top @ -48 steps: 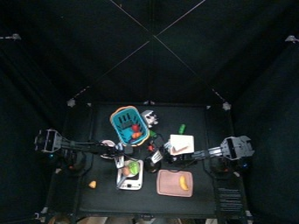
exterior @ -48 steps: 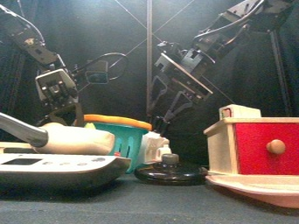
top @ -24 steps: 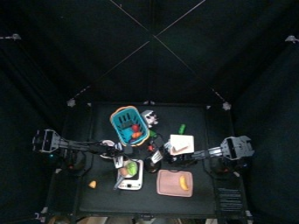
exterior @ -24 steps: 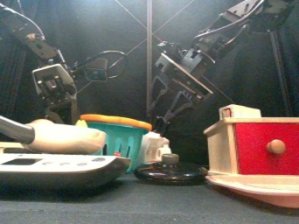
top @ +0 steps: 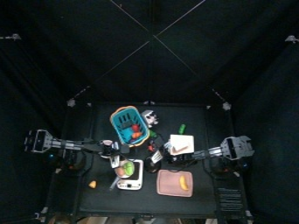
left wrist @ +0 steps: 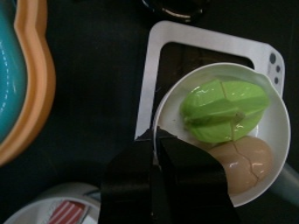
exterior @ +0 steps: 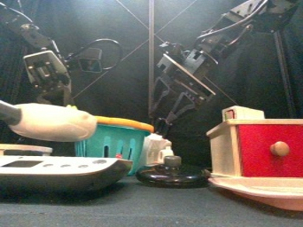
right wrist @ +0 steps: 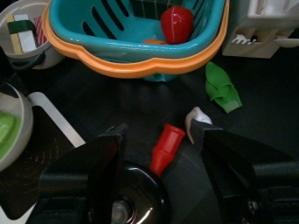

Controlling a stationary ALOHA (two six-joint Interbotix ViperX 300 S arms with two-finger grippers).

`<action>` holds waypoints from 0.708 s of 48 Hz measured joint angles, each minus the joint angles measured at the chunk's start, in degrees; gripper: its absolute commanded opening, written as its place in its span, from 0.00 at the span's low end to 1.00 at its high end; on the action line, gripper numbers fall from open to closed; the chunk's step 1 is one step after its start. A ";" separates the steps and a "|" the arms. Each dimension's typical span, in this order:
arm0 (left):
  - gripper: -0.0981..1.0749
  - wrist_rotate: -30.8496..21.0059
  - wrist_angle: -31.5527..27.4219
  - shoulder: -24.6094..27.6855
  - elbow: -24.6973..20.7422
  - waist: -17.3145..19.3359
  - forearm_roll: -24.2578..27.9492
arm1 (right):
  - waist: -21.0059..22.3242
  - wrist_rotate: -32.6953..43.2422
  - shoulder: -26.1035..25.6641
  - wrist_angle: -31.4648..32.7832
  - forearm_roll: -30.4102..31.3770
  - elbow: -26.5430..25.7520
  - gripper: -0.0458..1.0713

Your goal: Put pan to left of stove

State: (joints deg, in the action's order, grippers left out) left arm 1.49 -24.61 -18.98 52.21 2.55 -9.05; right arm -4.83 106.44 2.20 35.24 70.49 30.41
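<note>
The black tabletop (top: 105, 199) fills the middle of the overhead view, with one arm entering from the left edge and one from the right.

The teal basket (exterior: 119, 142) with an orange rim stands behind the other things, left of centre in the front view. In the right wrist view it holds a red round piece (right wrist: 177, 19).

A red and cream box (exterior: 263, 142) stands behind the salmon board (exterior: 254, 191) at the lower right of the front view.

The stove (exterior: 59, 168) lies at the lower left of that view, white with a dark burner.

The pan (exterior: 48, 121) hangs in the air above the stove, clear of it, at the left of the front view, its thin handle running off the left edge. From overhead it sits lower left of centre, over the stove's upper end. The left wrist view shows a green piece (left wrist: 228, 105) and a tan piece (left wrist: 243, 164) lying inside it.

The left tool (left wrist: 158, 166) is clamped on the pan's rim. The right tool (right wrist: 163, 133) hangs over the middle of the tabletop with its jaws apart, gripping nothing. Under it lie a small red piece (right wrist: 169, 149), a green piece (right wrist: 221, 87) and a black lid with a knob (exterior: 174, 170).
</note>
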 measured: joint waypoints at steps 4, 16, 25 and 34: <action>0.44 -0.09 -0.35 -2.72 2.02 -0.88 -0.53 | 0.00 0.00 0.00 0.09 0.00 0.00 0.86; 0.44 0.09 -0.79 -10.81 8.44 -3.25 -3.08 | 0.09 0.00 0.35 0.00 0.09 0.00 0.86; 0.44 -0.09 -0.88 -15.47 12.39 -4.04 -3.25 | 0.09 0.00 0.53 0.09 0.00 0.00 0.86; 0.44 0.00 -1.14 -15.82 15.12 -5.19 -4.57 | 0.09 0.00 0.62 0.00 -0.35 0.00 0.86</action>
State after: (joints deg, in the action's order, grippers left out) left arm 1.49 -25.75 -34.80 67.32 -2.64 -13.62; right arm -4.75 106.44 2.81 35.24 70.14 30.41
